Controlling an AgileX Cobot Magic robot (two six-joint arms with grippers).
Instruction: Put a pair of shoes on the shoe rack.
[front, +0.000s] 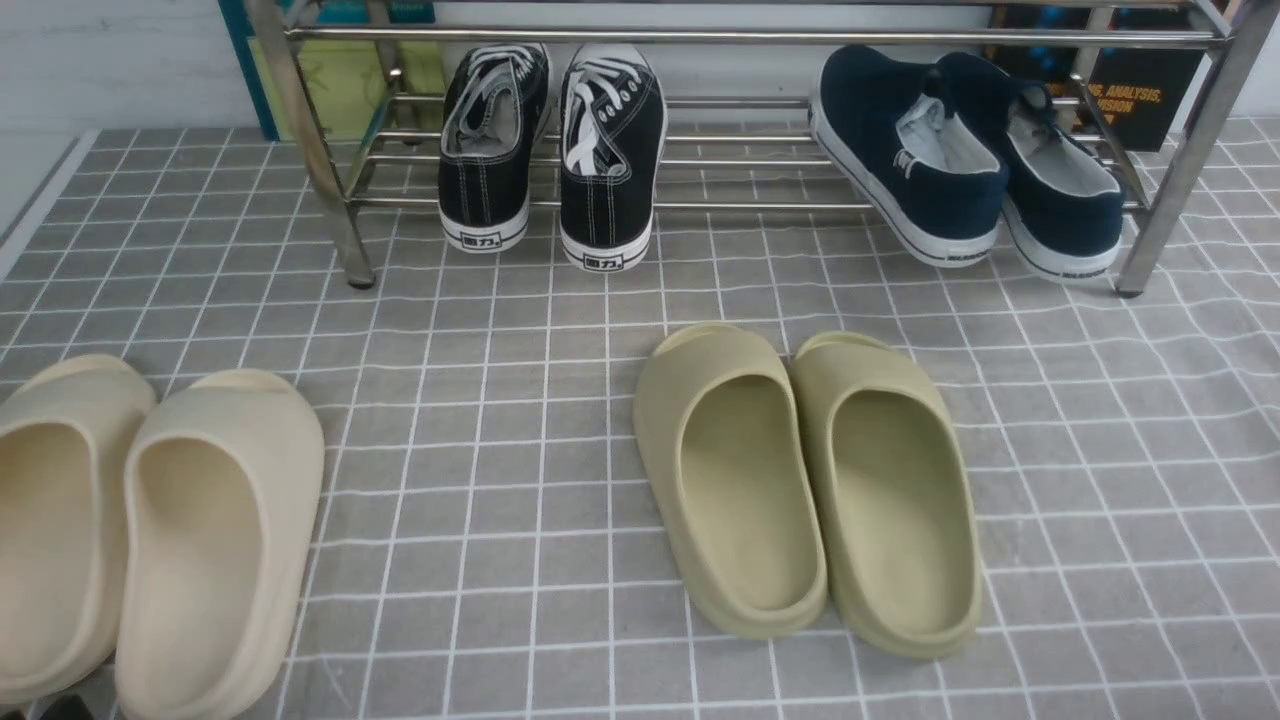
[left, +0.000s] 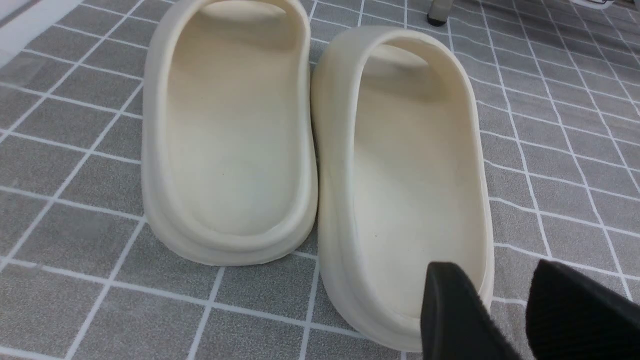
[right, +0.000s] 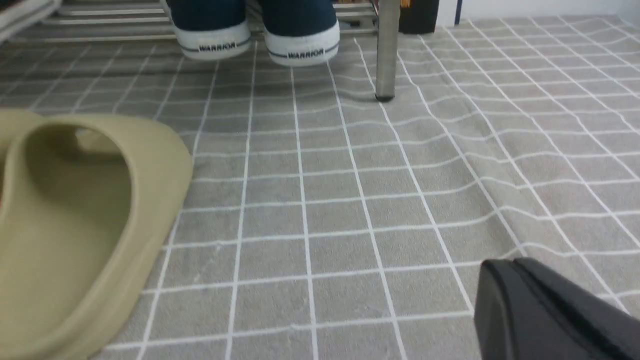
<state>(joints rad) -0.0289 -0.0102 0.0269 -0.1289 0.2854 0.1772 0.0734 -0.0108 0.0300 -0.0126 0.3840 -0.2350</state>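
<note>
**Spotter:** Where do the shoes stand?

**Me:** The two navy-blue canvas slip-ons with white rubber soles sit side by side on the lower bars of the shiny silver tube rack, at its right end, toes inward, heels hanging a little past the front bar. The right shoe's heel comes near the rack's right front leg — I can't tell whether they touch. By my reading the placing is done.

**Spotter:** And your grippers?

**Me:** The left gripper has its black fingers spread with nothing between them, hovering low over the heel end of the cream foam slides on the grey checked cloth. The right gripper has its fingers pressed together, empty, low over bare cloth beside the olive foam slides.

**Spotter:** So what's left to do well?

**Me:** Retire cleanly, I think. I'd lift each arm straight up before pulling back, so the left fingers don't catch the cream slide's rim and drag it. The cloth is rippled near the rack's right leg — I'd keep the right gripper off it so nothing tugs the rack. The black lace-up sneakers with white laces further left need no attention.
</note>
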